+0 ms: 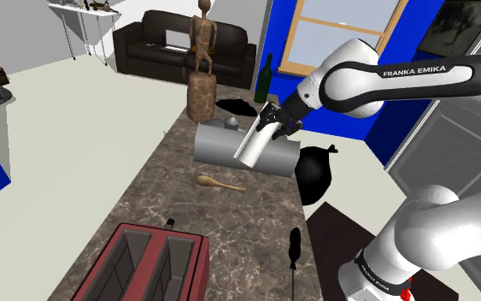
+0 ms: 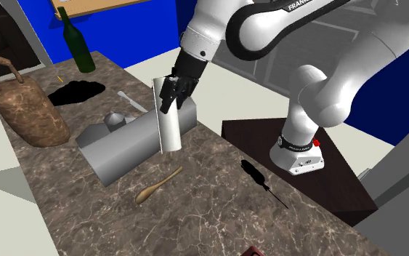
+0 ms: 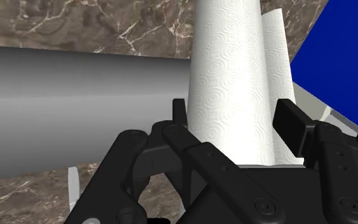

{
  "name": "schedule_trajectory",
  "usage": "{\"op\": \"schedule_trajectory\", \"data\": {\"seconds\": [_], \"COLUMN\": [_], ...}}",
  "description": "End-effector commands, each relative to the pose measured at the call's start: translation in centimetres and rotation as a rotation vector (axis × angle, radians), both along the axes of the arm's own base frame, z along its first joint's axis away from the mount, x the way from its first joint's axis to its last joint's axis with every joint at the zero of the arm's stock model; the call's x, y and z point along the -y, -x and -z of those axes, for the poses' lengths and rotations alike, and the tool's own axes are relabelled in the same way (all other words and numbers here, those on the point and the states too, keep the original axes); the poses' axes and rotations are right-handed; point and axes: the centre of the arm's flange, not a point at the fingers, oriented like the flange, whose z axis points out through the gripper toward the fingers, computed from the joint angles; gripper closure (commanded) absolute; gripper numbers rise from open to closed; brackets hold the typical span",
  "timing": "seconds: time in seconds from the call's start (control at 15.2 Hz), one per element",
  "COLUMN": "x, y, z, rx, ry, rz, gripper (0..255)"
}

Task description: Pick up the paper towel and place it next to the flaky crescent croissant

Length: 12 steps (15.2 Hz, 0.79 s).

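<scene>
Gripper (image 1: 274, 120) is clamped on the top end of the paper towel (image 1: 251, 145); fingers (image 3: 287, 118) are pressed on both sides of the roll; the roll hangs tilted, apparently clear of the counter (image 1: 161, 201), just over the long grey cylinder (image 1: 213, 144); the wooden spoon (image 1: 217, 182) lies nearby; pick looks done; carry and set-down beside the croissant are left.

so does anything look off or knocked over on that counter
The paper towel roll is held up slightly tilted, clasped near its top by the fingers, close to a large grey cylinder lying on its side on the counter. Nothing looks spilled or broken.
</scene>
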Motion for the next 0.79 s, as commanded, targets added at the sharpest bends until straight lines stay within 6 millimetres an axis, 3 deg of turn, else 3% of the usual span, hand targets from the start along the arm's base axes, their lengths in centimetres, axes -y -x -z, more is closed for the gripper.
{"op": "schedule_trajectory", "data": {"seconds": [0.0, 0.73], "x": [2.5, 14.6], "y": [-1.5, -9.5], "z": [-0.2, -0.3], "rx": [0.000, 0.000], "ry": [0.001, 0.001], "rz": [0.000, 0.000], "gripper": [255, 255]}}
